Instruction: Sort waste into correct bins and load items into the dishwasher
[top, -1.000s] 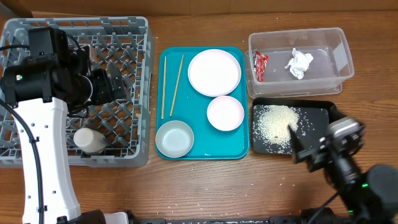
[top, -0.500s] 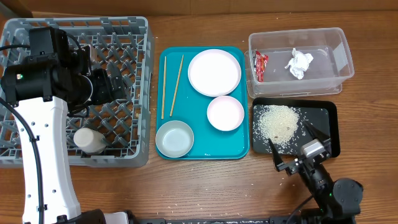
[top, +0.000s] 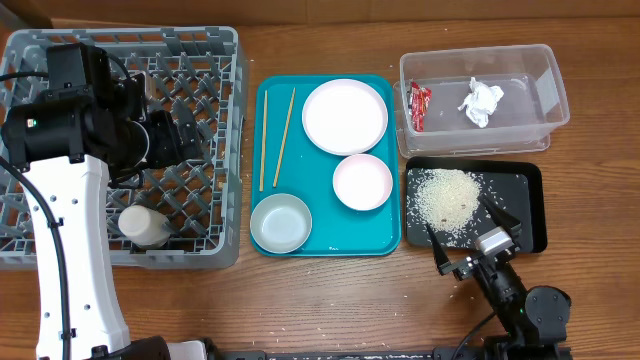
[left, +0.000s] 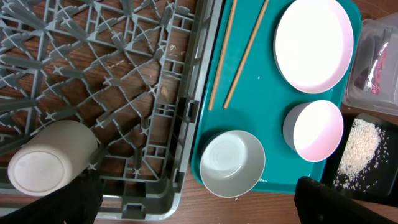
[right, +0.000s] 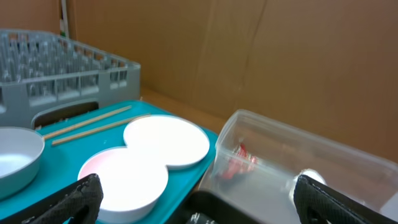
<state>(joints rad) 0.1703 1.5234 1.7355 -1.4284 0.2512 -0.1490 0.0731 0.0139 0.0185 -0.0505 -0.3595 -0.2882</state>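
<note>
**Both grippers wide and empty; dishes wait on the tray**

Overhead: the left gripper (top: 188, 140) hangs over the rack (top: 215, 90), where the cup (top: 143, 225) stands upside down. The chopsticks (top: 277, 138), plate (top: 345, 116), small bowl (top: 362, 182) and grey bowl (top: 281, 222) sit on the teal tray (top: 320, 215). The wrapper (top: 418, 105) and tissue (top: 482, 103) lie in the tub (top: 478, 50). The rice (top: 445, 198) lies on the black tray (top: 522, 190), with the right gripper (top: 466, 226) at its near edge.

Left wrist: jaws spread wide, nothing between them.

Right wrist: jaws wide apart and empty, facing the plate and tub.
</note>
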